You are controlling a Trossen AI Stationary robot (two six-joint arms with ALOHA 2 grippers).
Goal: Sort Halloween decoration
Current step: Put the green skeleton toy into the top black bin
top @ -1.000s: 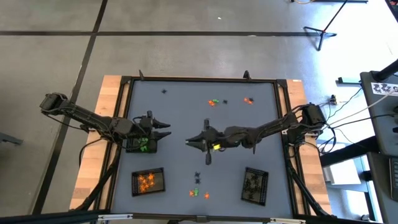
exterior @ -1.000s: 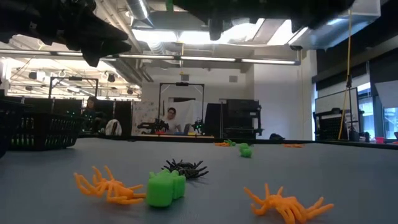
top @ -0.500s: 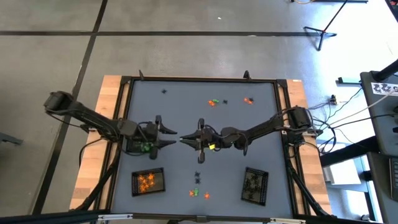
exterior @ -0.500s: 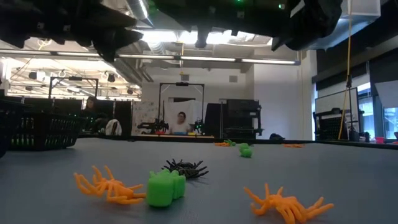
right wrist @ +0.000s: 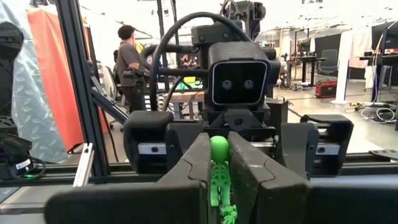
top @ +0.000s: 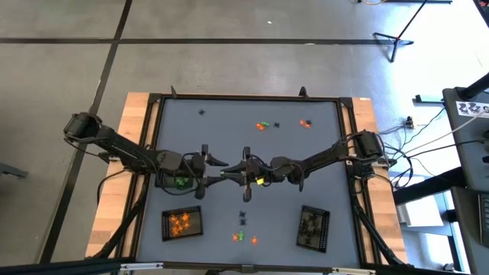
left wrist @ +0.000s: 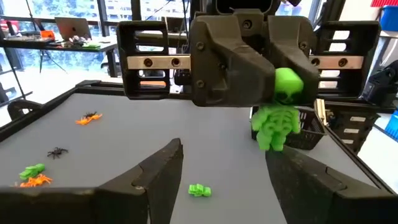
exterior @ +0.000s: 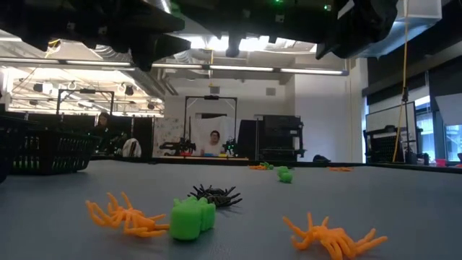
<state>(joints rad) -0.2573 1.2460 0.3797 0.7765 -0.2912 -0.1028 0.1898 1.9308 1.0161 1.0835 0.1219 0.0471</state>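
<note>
A small bright green skeleton figure (left wrist: 275, 118) hangs in my right gripper (right wrist: 219, 163), which is shut on it above the middle of the table (top: 229, 174). My left gripper (left wrist: 225, 152) faces it from the table's left (top: 217, 169). It is open, with its fingertips just short of the skeleton and touching nothing. Loose orange, green and black trinkets lie near the far edge (top: 263, 125) and near the front edge (top: 243, 229). In the low view, orange spiders (exterior: 124, 214), a green piece (exterior: 191, 219) and a black spider (exterior: 215, 196) rest on the table. My right gripper pinches the green skeleton between its two fingers. The head sits in the gap and the body hangs below the fingers. The fingers reach in level from the table's right. The skeleton is lifted clear, its legs (left wrist: 268, 138) hanging below the fingertips.
Three black mesh trays stand on the table. One with green pieces (top: 177, 180) is under my left arm. One with orange pieces (top: 182, 222) is at the front left, and one with black pieces (top: 312, 227) is at the front right. A raised frame (top: 252, 98) borders the grey table.
My left gripper has travelled level toward the table's right, away from the green tray, and now faces my right gripper closely. My right gripper has shifted slightly toward the left with the skeleton and then held still.
</note>
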